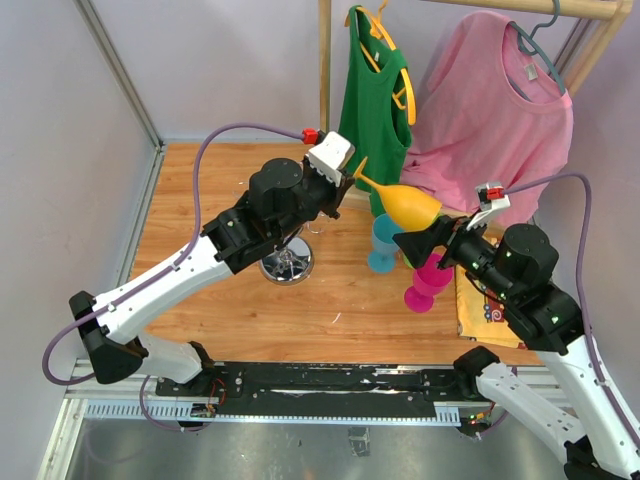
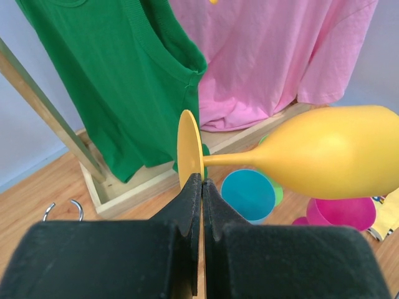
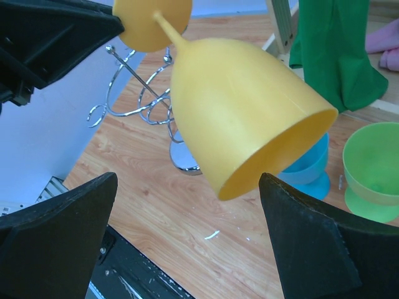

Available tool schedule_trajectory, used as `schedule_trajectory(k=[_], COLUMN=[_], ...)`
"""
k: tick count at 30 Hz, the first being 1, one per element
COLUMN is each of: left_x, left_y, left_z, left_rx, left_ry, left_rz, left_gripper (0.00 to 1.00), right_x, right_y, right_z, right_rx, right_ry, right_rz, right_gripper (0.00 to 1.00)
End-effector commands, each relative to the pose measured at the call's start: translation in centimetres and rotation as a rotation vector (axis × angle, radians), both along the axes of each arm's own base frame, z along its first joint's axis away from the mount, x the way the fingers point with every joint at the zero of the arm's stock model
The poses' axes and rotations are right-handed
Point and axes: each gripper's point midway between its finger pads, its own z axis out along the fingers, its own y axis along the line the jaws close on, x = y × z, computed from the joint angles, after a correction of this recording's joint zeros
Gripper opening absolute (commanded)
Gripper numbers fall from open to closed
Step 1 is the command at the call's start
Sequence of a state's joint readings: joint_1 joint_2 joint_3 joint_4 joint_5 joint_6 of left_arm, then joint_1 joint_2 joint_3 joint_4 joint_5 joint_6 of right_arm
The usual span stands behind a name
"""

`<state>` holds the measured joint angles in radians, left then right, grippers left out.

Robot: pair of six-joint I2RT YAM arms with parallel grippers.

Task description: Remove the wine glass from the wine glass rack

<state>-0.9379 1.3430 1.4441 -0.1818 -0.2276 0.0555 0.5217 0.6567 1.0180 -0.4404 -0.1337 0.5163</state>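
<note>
A yellow plastic wine glass (image 1: 408, 204) lies sideways in the air, right of the wine glass rack. My left gripper (image 1: 352, 178) is shut on the edge of its round foot; in the left wrist view the gripper (image 2: 201, 180) pinches the foot (image 2: 189, 146), and the bowl (image 2: 336, 152) points right. My right gripper (image 1: 425, 245) is open just under the bowl's mouth. In the right wrist view the gripper (image 3: 187, 180) stands wide either side of the bowl (image 3: 243, 112) without touching it. The silver wire rack (image 1: 288, 262) stands under my left arm; its loops (image 3: 146, 93) are empty.
A blue cup (image 1: 384, 246), a pink cup (image 1: 428, 286) and a green cup (image 3: 374, 165) stand on the wooden table below the glass. Behind, a wooden clothes rack (image 1: 325, 60) holds a green top (image 1: 375, 100) and a pink shirt (image 1: 490, 110). A yellow cloth (image 1: 478, 300) lies at the right.
</note>
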Motion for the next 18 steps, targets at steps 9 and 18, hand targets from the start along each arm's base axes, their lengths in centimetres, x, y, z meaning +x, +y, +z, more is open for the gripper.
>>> schedule_trajectory(k=[9,18], left_x=[-0.4,-0.5], left_y=[0.5,0.2], left_z=[3.1,2.7], left_rx=[-0.071,-0.067], left_ry=[-0.039,-0.03], left_rz=[-0.011,-0.028], left_gripper=[0.0,0.0], right_x=[1.5,2.3], right_y=[2.2,2.6], right_z=[1.9,1.6], right_rx=[0.082,0.1], right_ry=[-0.079,-0.087], right_rz=[0.067,0.058], right_gripper=[0.95,0.49])
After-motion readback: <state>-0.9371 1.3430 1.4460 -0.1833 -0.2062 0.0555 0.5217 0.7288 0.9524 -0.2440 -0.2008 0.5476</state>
